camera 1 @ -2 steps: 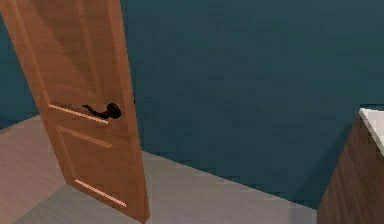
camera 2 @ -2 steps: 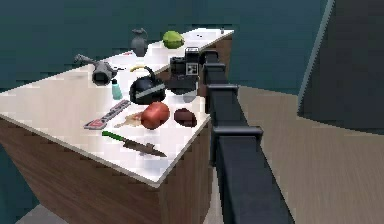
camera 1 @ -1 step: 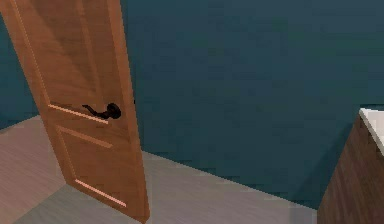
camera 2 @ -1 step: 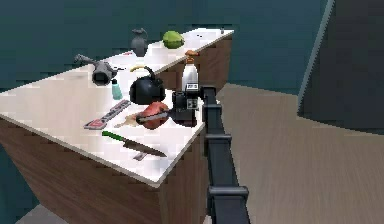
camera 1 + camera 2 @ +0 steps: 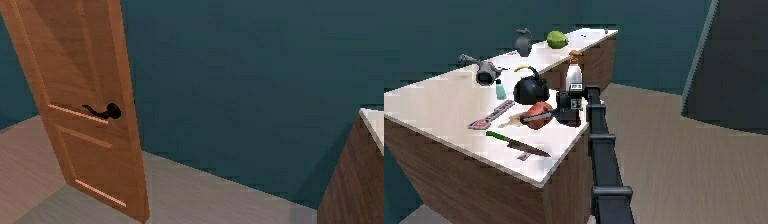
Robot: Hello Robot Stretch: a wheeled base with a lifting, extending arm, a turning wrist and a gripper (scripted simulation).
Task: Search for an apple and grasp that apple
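In the forward view, a wooden door (image 5: 90, 100) with a dark handle (image 5: 103, 111) is standing well to the left of the worktop (image 5: 370, 160). The worktop's corner is showing at the right edge, and a teal wall (image 5: 250, 80) is running behind both.

In the arm side view, the arm (image 5: 606, 165) is lying out across the worktop's right edge. The hand (image 5: 550, 110) is sitting at a reddish round thing, most likely the apple (image 5: 534, 116), which is resting on the worktop's middle. How the fingers are standing, whether they are around the apple or beside it, and whether the hand is holding anything, I cannot tell.

The grasp seems to be the step in hand. Doing it well is going to mean centring the fingers on the apple's widest part and keeping off the bottle (image 5: 574, 72) at the worktop's right edge. The lift should then go straight up until the apple is hanging clear. A green round thing (image 5: 557, 40) is sitting at the worktop's far end, and I am taking it as a lesser candidate.
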